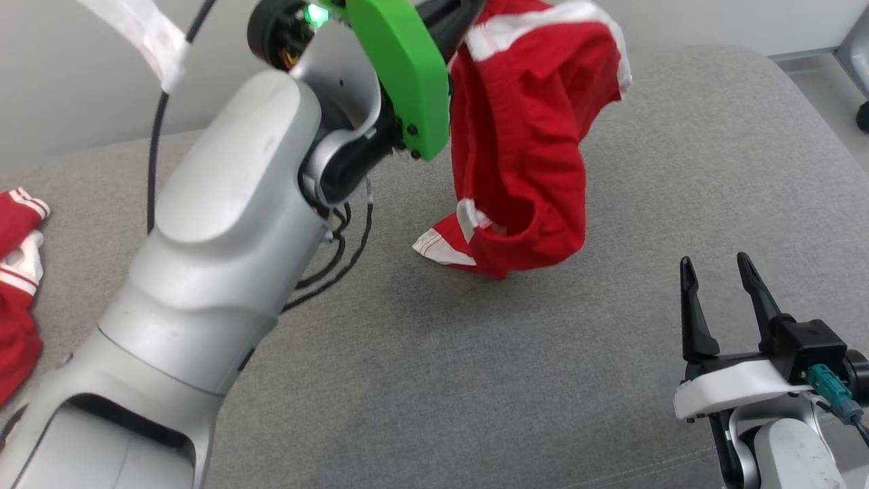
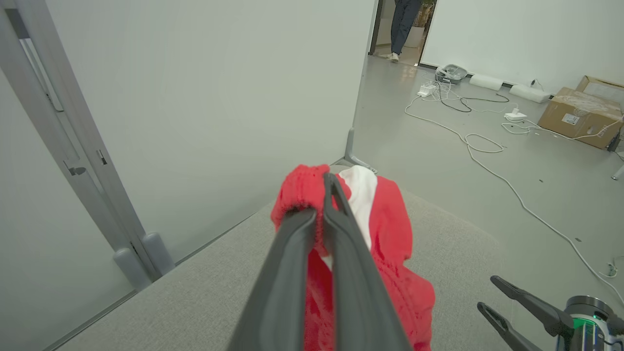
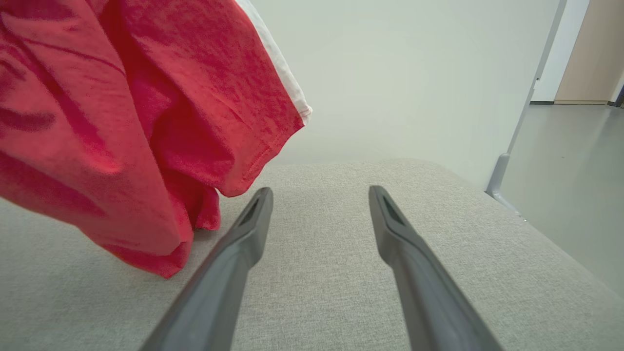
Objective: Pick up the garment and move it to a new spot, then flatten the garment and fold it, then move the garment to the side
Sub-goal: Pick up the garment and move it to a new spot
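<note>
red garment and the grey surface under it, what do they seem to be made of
The red garment looks like soft knit jersey, likely cotton, matte; it drapes in limp folds and shows a stitched hem, with white trim. The grey surface seems woven upholstery fabric over padding, matte; fine heathered weave and rounded edges.

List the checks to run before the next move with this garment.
1. Left gripper shut on red garment: ok.
2. Garment hanging free of gray cushion: cannot tell; lowest fold looks to be at the surface.
3. Right gripper open, empty: ok.
4. Right gripper apart from garment: ok.
5. Second red garment lies apart, at the cushion's left: ok.
</note>
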Controlling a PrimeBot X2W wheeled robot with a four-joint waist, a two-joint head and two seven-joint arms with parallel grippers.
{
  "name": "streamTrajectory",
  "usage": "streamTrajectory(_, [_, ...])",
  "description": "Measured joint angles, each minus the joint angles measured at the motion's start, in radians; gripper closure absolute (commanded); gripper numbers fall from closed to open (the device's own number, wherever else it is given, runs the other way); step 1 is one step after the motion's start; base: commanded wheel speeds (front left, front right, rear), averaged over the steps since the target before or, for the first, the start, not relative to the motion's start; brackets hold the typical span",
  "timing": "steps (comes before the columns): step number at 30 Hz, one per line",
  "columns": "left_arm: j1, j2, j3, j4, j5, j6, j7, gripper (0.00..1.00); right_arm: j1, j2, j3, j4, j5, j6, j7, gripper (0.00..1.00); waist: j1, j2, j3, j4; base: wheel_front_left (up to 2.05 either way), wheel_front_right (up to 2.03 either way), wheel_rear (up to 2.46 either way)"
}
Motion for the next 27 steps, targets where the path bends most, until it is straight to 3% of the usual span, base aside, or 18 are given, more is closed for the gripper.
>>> streamTrajectory(13, [0.43,0.039,0.024,0.184,-0.116,0.024,-0.168,1.0,-0.004,0.0,-0.013,-0.014,0.016,0.0,0.0,0.0,0.0,0.0,0.069,-0.032,0.0,0.0,0.0])
streamTrajectory(21, [0.497,0.063,0.043,0.287,-0.102,0.076,-0.281,1.0,-0.017,0.0,-0.016,-0.012,0.015,0.0,0.0,0.0,0.0,0.0,0.088,0.007,0.0,0.0,0.0])
streamTrajectory(25, [0.497,0.057,0.035,0.327,-0.087,0.077,-0.312,1.0,-0.027,0.0,-0.007,-0.01,0.014,0.0,0.0,0.0,0.0,0.0,0.097,0.023,0.0,0.0,0.0])
streamTrajectory(26, [0.497,0.054,0.035,0.332,-0.085,0.076,-0.321,0.89,-0.028,0.0,-0.006,-0.009,0.014,0.0,0.0,0.0,0.0,0.0,0.098,0.025,0.0,0.0,0.0])
streamTrajectory(27, [0.497,0.05,0.035,0.339,-0.081,0.076,-0.336,0.53,-0.03,0.0,-0.005,-0.008,0.014,0.0,0.0,0.0,0.0,-0.0001,0.099,0.028,0.0,0.0,0.0])
